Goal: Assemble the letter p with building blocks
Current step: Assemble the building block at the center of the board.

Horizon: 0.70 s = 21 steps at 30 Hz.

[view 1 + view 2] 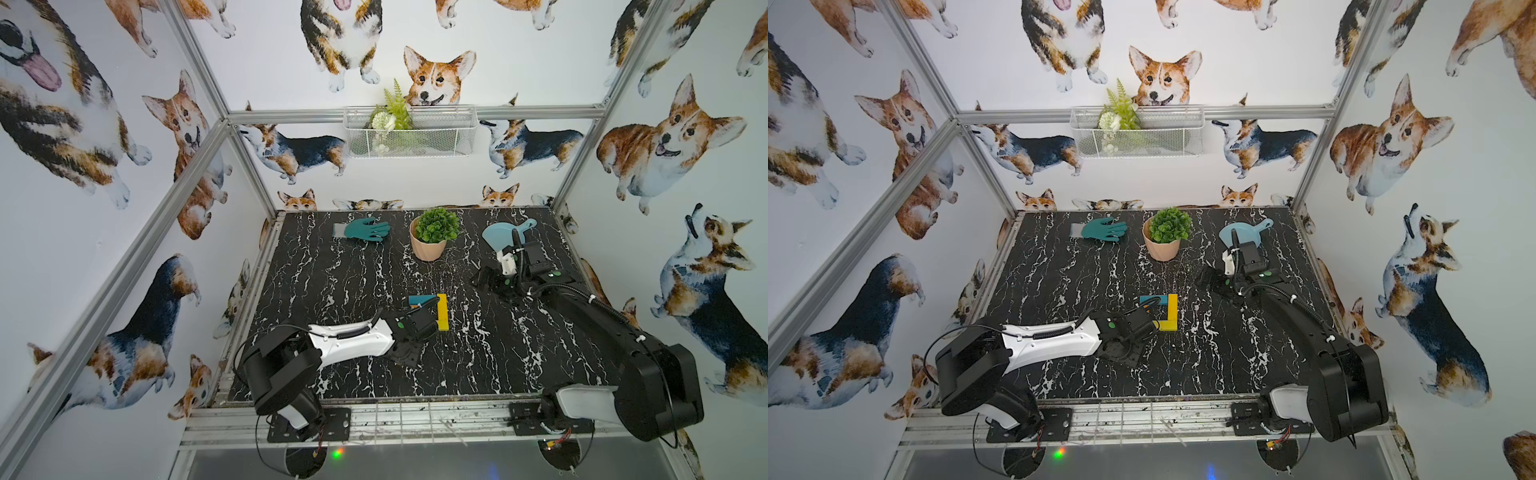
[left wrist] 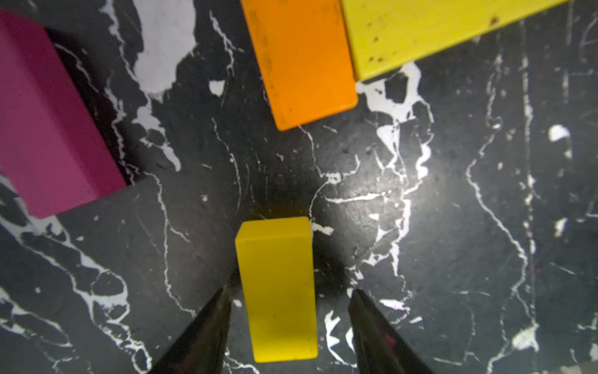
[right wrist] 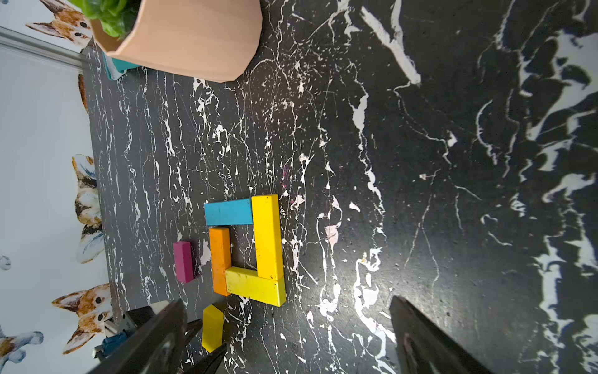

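Seemingly the stem step: beside the loop point(image 1: 441, 309) mid-frame in a top view, the left gripper point(image 2: 289, 290) straddles the loose yellow block point(image 2: 278, 285), not yet clenched; next, clamp it and butt it against the orange block point(image 2: 304, 61); the right gripper point(image 3: 288, 298) gapes empty.

Building blocks point(image 1: 441, 311) lie on the table point(image 1: 332, 282), before the plant point(image 1: 432, 232).

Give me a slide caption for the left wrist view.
Left pincer open around a loose yellow block, short of the orange block; pink block lies apart.
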Each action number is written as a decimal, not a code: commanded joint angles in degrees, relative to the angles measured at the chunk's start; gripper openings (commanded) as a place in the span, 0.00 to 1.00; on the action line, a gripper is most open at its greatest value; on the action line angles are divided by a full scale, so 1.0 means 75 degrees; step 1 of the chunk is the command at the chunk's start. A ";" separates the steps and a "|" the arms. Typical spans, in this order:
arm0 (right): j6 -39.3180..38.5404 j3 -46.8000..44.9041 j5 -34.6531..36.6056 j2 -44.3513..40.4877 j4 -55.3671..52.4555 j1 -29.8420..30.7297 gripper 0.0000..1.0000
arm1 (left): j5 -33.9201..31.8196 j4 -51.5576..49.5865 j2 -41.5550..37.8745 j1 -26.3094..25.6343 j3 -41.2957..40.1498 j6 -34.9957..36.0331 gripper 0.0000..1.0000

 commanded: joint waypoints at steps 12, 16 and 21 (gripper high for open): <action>-0.0137 0.0025 0.0002 -0.0147 -0.0194 -0.0112 1.00 | 0.0216 0.0318 0.0160 0.0025 -0.0094 -0.0261 0.40; -0.0151 0.0018 -0.0002 -0.0158 -0.0203 -0.0133 1.00 | 0.0238 0.0425 0.0151 0.0031 -0.0062 -0.0437 0.38; -0.0171 0.0017 -0.0001 -0.0194 -0.0230 -0.0179 1.00 | 0.0176 0.0523 0.0215 0.0026 0.0111 -0.0716 0.37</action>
